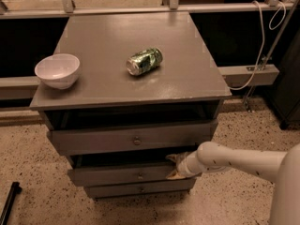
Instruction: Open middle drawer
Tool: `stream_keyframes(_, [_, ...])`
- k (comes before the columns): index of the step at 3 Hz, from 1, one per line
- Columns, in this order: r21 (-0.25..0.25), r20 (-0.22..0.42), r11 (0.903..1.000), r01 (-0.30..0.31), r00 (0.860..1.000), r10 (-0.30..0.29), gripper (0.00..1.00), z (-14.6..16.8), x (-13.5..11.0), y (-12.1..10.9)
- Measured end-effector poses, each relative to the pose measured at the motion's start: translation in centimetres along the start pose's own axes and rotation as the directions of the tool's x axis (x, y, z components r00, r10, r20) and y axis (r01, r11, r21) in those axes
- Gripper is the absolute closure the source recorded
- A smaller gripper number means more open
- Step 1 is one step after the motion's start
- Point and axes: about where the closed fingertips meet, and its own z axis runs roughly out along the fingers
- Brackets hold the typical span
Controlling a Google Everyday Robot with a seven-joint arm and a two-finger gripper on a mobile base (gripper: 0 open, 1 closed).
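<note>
The grey cabinet [98, 36] has three drawers. The middle drawer [112, 176], with a small round knob [139, 176], stands slightly out, with a dark gap above it. My gripper [173, 166] is at the right end of that drawer's front, on the end of my white arm [234, 161] coming in from the right. It is open, with one fingertip [172, 157] above the front's top edge and the other lower, against the front. The top drawer [93, 141] is pulled out a little more. The bottom drawer [122, 190] sits below, less far out.
A white bowl [57, 70] stands at the cabinet top's left edge and a green can [144, 61] lies on its side near the middle. A white cable [263, 36] hangs at the right. A black rod [9, 203] lies on the speckled floor at bottom left.
</note>
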Motion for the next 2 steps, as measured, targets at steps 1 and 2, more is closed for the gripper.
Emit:
stream_keyframes(1, [0.000,0.000,1.0000,0.000,1.000,0.000,0.25,-0.21,-0.13,-0.08])
stream_keyframes(2, [0.000,0.000,1.0000,0.000,1.000,0.000,0.00,-0.21,-0.14,-0.08])
